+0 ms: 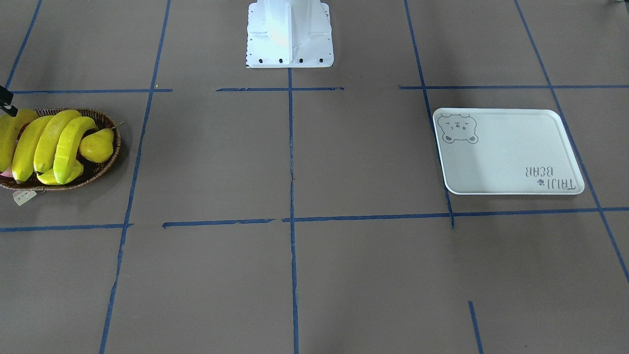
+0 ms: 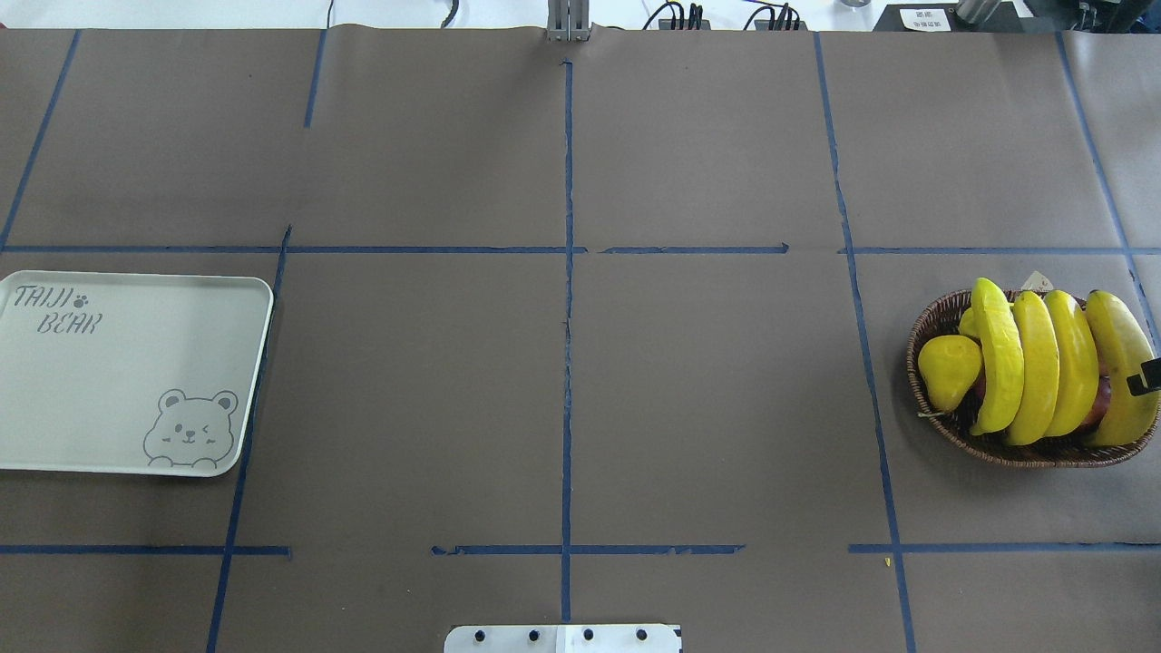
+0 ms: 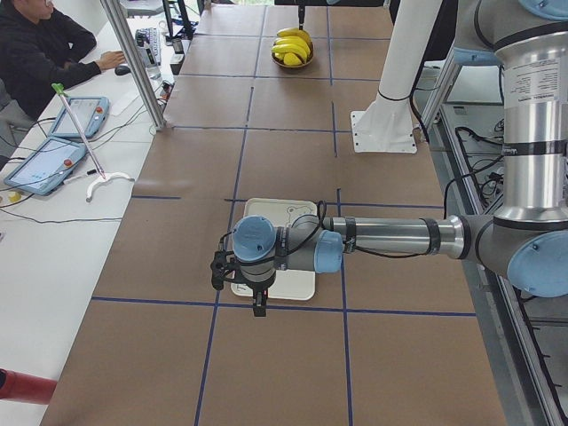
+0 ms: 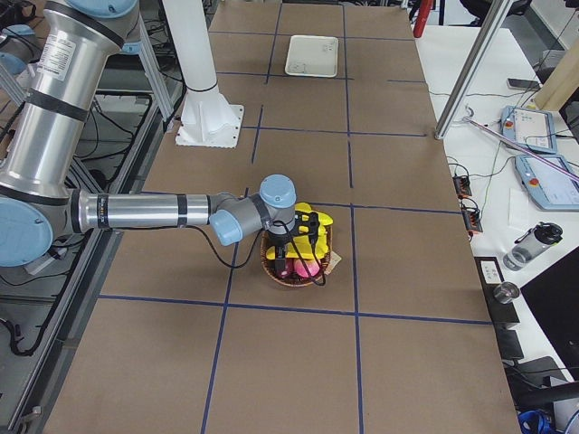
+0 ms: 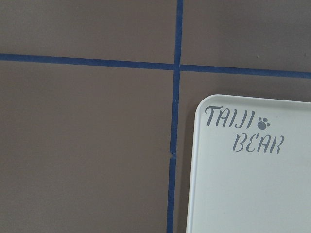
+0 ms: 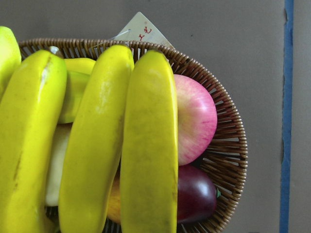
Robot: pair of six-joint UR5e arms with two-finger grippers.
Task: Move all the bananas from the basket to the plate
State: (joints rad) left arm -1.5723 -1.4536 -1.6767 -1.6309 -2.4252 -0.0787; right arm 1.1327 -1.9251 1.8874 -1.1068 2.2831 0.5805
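at the table's 3 o'clock end, four bananas (image 2: 1043, 363) lie in the basket (image 2: 934, 419)

seen from overhead, the basket sits at 3 o'clock on the brown table (image 2: 707, 390). the plate (image 2: 118, 390) lies flat at 9 o'clock, well apart from it. the bananas lie side by side across the basket, each running from 12 to 6, with their ends reaching over the rim. a yellow pear (image 2: 948, 367) sits at the basket's 9 o'clock side, touching the nearest banana. the right wrist view shows a pink apple (image 6: 197, 119) and a dark purple fruit (image 6: 194, 194) under the bananas on their 3 o'clock side. a pale paper tag (image 6: 141, 29) pokes past the rim at 12 o'clock.

the right gripper (image 4: 297, 246) hangs over the bananas at the basket's 3 o'clock side. only a black tip of it shows overhead, so i cannot tell whether its fingers are spread or closed. the left gripper (image 3: 257, 300) hangs above the plate's lettered corner, and i cannot tell how far its fingers are spread.
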